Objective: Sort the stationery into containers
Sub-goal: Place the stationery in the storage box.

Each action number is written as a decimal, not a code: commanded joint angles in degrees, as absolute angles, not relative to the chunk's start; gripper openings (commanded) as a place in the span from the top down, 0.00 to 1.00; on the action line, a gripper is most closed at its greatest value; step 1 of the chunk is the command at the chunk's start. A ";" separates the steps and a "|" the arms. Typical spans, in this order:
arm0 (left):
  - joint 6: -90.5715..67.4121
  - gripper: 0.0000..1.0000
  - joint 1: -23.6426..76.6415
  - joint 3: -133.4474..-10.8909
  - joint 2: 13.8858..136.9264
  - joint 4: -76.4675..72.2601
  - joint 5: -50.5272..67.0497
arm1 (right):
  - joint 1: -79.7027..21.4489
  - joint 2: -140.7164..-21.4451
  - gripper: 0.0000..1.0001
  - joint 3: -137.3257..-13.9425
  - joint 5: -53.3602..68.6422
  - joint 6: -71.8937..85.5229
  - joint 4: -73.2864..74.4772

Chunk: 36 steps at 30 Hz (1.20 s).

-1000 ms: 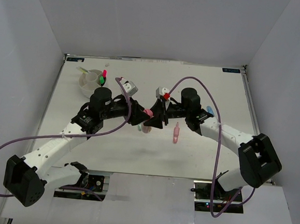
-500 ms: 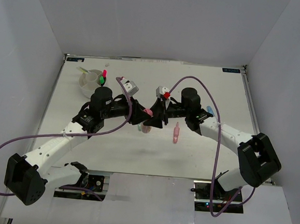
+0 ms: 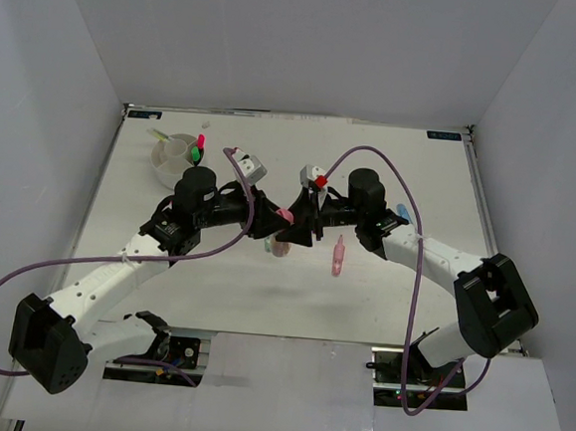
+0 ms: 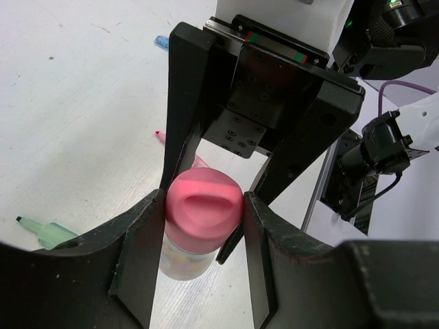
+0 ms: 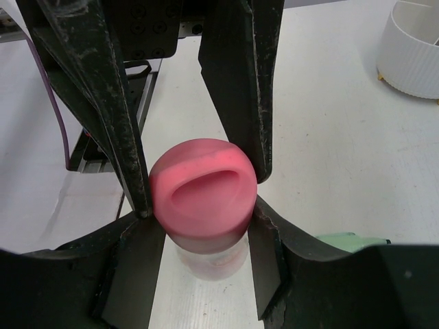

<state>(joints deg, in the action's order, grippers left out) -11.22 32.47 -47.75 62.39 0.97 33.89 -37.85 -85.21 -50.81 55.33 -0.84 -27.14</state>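
Observation:
A pink tube (image 3: 284,217) with a rounded pink cap (image 4: 204,208) and a pale clear body hangs upright above the middle of the table. My left gripper (image 4: 204,214) is shut on the cap, with a pad touching it on each side. My right gripper (image 5: 204,218) is shut on the same cap (image 5: 202,188) from the opposite side. The two grippers meet nose to nose, left gripper (image 3: 272,224) and right gripper (image 3: 299,226). The round white container (image 3: 170,161) stands at the far left with a green-capped marker (image 3: 194,153) and a pink one (image 3: 201,141) upright in it.
A pink marker (image 3: 338,256) lies on the table right of the grippers. A pale green marker (image 4: 46,232) lies under them, also in the right wrist view (image 5: 351,241). A blue item (image 3: 401,210) lies behind the right arm. The container's wall (image 5: 413,49) shows far right.
My left gripper's jaws have narrowed onto the pink cap. The right gripper keeps its hold, and neither arm has shifted noticeably.

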 commanded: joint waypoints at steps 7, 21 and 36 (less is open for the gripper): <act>-9.84 1.00 32.70 -46.67 58.63 -1.93 31.38 | -38.41 -85.34 0.48 -49.57 60.73 -1.76 -32.52; -8.97 1.00 32.61 -45.79 57.22 -1.76 29.97 | -37.88 -85.08 0.02 -48.34 57.76 -4.48 -29.18; -9.93 1.00 32.17 -47.71 55.64 1.39 15.40 | -34.72 -75.86 0.10 -41.84 39.74 -8.79 -14.68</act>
<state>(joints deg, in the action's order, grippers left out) -9.54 32.71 -45.39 57.49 1.02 22.70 -34.83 -80.27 -43.18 44.29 -7.03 -17.80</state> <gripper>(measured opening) 0.548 0.900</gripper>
